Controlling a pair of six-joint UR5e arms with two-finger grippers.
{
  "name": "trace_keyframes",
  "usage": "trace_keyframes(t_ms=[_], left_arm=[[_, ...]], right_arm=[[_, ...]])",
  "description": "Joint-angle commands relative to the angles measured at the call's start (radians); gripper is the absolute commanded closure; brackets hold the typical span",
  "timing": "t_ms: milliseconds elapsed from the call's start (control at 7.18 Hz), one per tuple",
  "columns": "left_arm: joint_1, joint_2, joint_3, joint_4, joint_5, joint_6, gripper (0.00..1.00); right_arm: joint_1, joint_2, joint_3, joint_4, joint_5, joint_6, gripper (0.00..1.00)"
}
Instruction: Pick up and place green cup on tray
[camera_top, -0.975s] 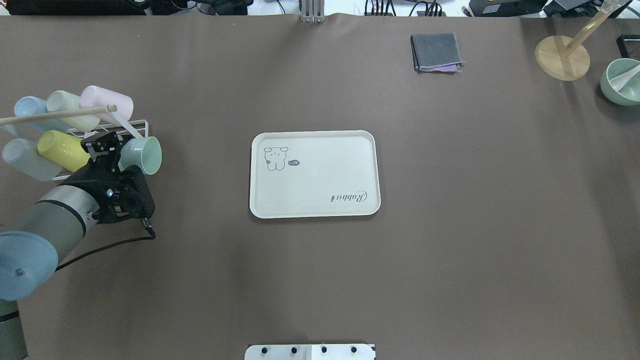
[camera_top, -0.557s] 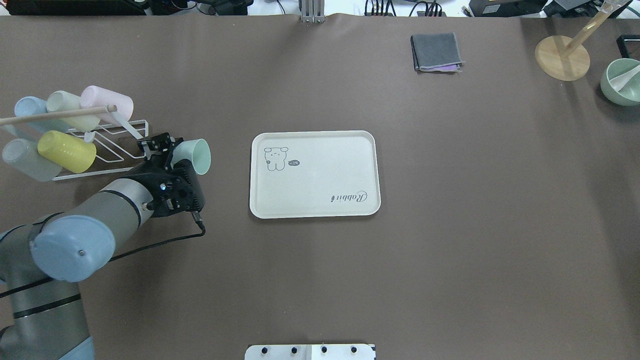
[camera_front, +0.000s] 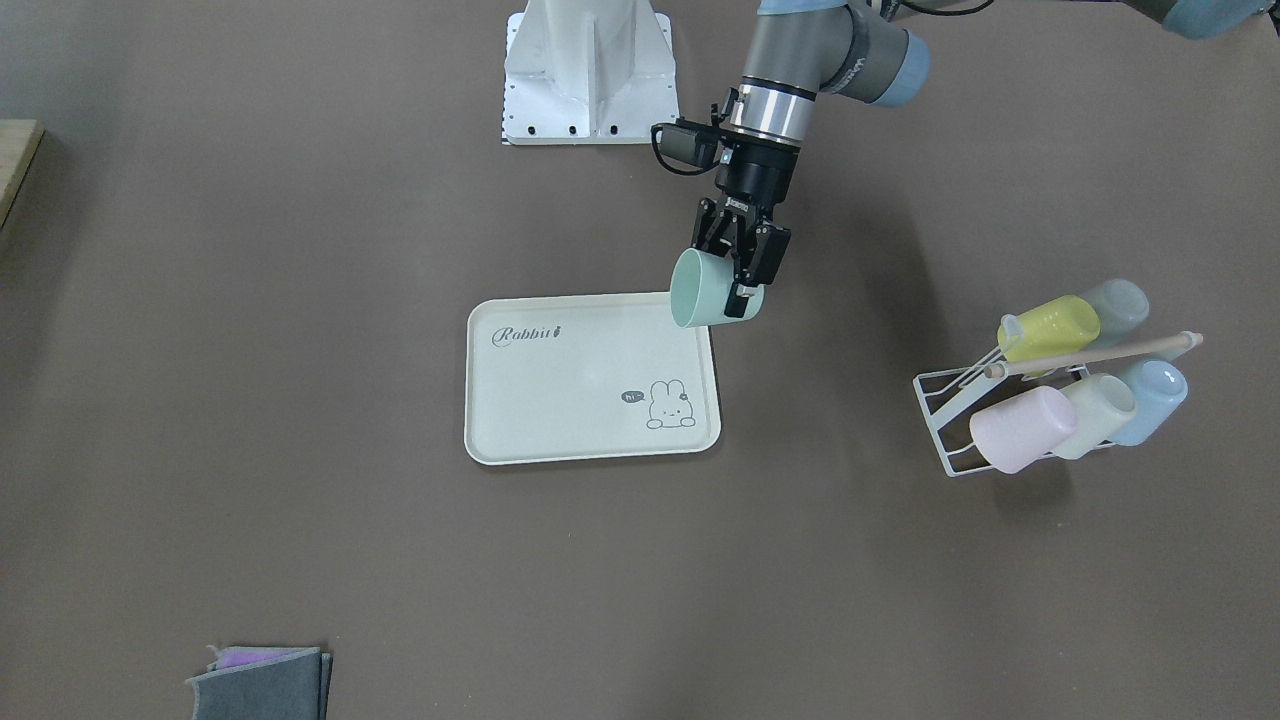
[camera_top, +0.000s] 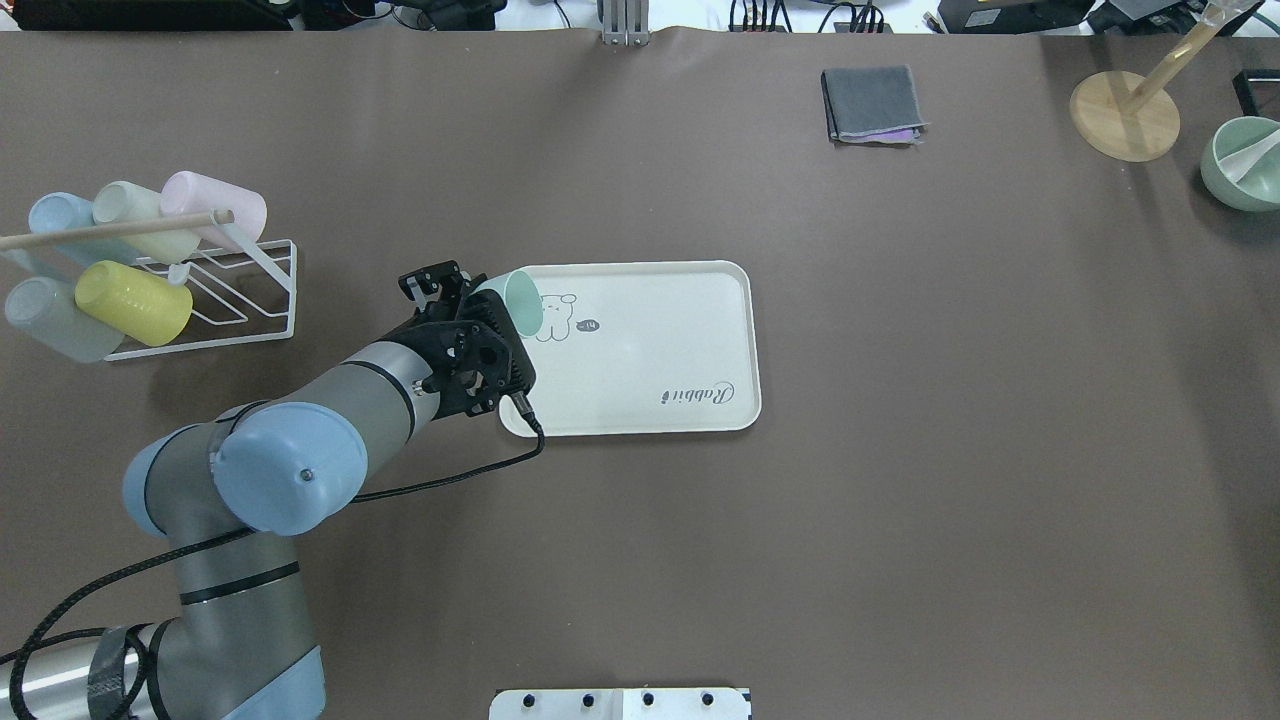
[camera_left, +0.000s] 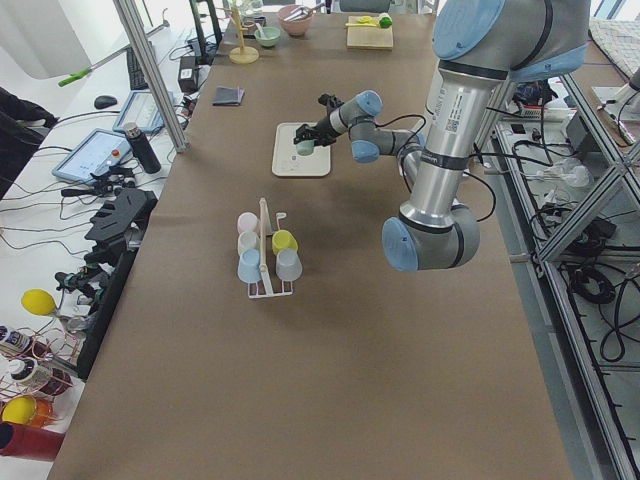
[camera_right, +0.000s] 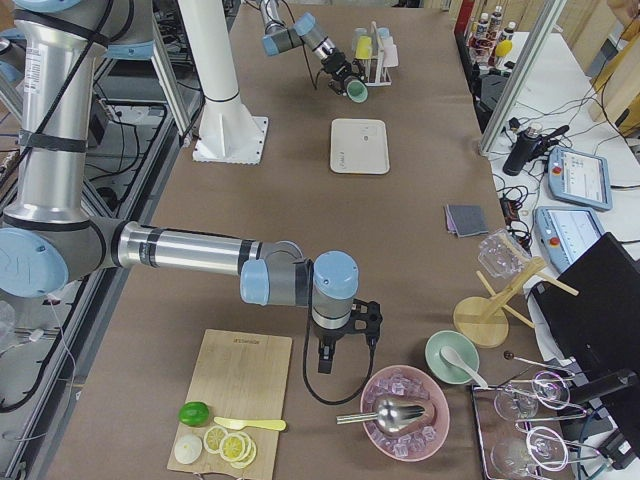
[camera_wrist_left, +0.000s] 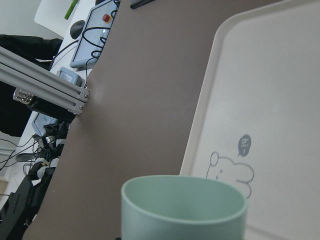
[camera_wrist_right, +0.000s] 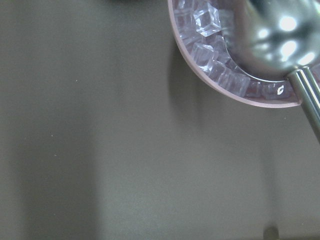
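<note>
My left gripper (camera_front: 738, 272) clamped on green cup (camera_front: 700, 292); cup tipped sideways, mouth toward tray (camera_front: 560, 400) middle, hanging roughly over tray edge.

A long desk (camera_top: 900, 520) covered in matte brown fills the middle of the room under soft, even light. On one side an aluminium post (camera_left: 150, 70) rises at its edge, beside a white side bench (camera_left: 30, 260) carrying a tablet (camera_left: 95, 152) and cables. On the opposite side, metal racks (camera_left: 590, 225) hold more cabling.
</note>
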Motion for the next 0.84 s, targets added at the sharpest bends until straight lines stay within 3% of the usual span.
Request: trace_keyframes(t_ms=[0, 278, 696], left_arm=[[0.016, -0.050, 0.058, -0.111, -0.040, -0.142, 1.00], [0.016, -0.073, 0.188, -0.341, -0.057, -0.208, 1.00], [0.014, -0.152, 0.335, -0.525, -0.094, -0.371, 1.00]], right_arm=[[0.000, 0.000, 0.001, 0.000, -0.001, 0.000, 0.00], [0.000, 0.000, 0.001, 0.001, -0.001, 0.000, 0.00], [0.000, 0.000, 0.001, 0.000, -0.001, 0.000, 0.00]])
